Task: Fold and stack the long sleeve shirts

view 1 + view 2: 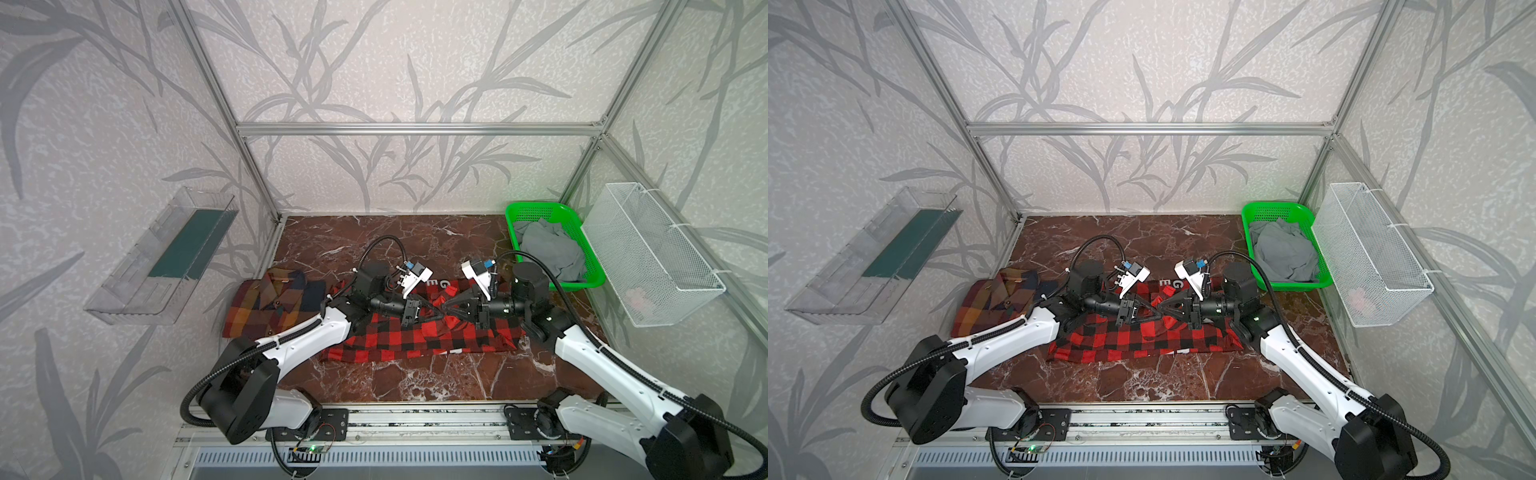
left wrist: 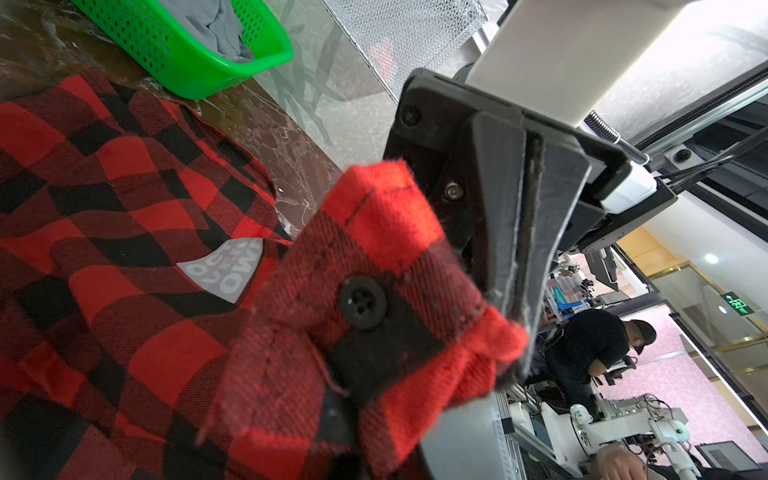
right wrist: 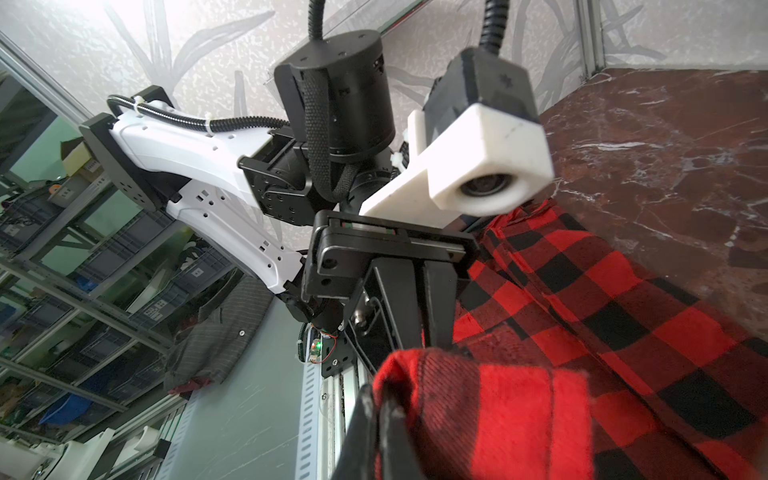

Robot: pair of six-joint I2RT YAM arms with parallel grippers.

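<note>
Bare counter (image 1: 436, 237) is lying open behind the red-and-black shirt (image 1: 415, 336); the green basket (image 1: 536, 212) is blocking the far right corner, the brown plaid shirt (image 1: 257, 307) crowding the left edge.

1. Two collared shirts lay on the single red-brown marbled worktop (image 1: 415, 382): one red-and-black buffalo-check flannel shirt (image 1: 415, 336) and one brown, orange and maroon plaid flannel shirt (image 1: 266, 303).
2. One green perforated plastic basket (image 1: 536, 206) stood there, holding one crumpled grey cloth (image 1: 548, 249).
3. One white wire-mesh basket (image 1: 652, 257) hung on a side wall.
4. One clear plastic wall tray (image 1: 158, 257) hung on the opposite wall.
5. Two white-and-black robot arms were in view: one left arm (image 1: 307, 336) and one right arm (image 1: 602, 365).
</note>
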